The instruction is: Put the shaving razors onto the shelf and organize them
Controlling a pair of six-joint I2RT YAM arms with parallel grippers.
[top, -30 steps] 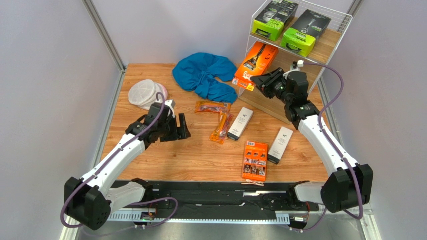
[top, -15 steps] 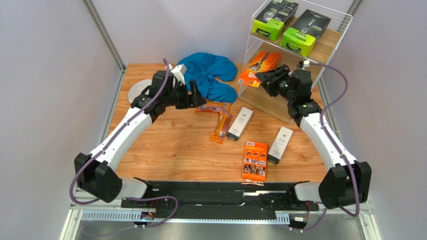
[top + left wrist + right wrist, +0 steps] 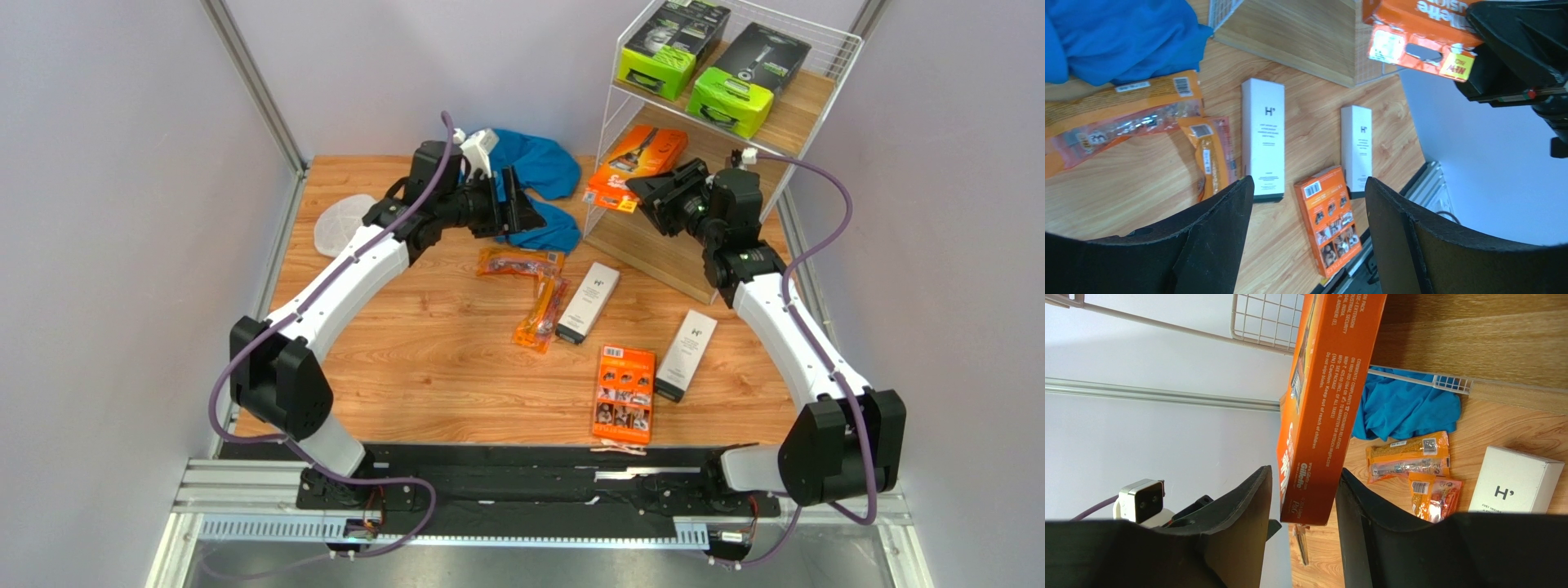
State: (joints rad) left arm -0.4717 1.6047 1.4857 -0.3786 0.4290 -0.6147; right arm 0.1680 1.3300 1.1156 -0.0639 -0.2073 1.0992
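A large orange razor carton [image 3: 638, 159] lies tilted on the middle board of the shelf [image 3: 797, 116], one end sticking out over the front. My right gripper [image 3: 648, 191] is open around that end; in the right wrist view the carton [image 3: 1327, 386] touches one finger and clears the other. Two lime-green boxes [image 3: 669, 43] sit on the top tier. On the table lie two white boxes [image 3: 589, 300], a small orange carton [image 3: 623, 392] and two orange-trimmed bags [image 3: 521, 261]. My left gripper [image 3: 513, 202] hovers open and empty by the blue cloth.
The blue cloth [image 3: 546, 165] lies at the back of the table beside the shelf, partly under my left arm. A round white mesh pouch [image 3: 341, 221] sits at the back left. The shelf's bottom board [image 3: 662, 257] rests on the table.
My left arm swung from beside the mesh pouch up and right to the blue cloth. My right gripper stayed by the orange carton on the middle tier and its jaws widened.
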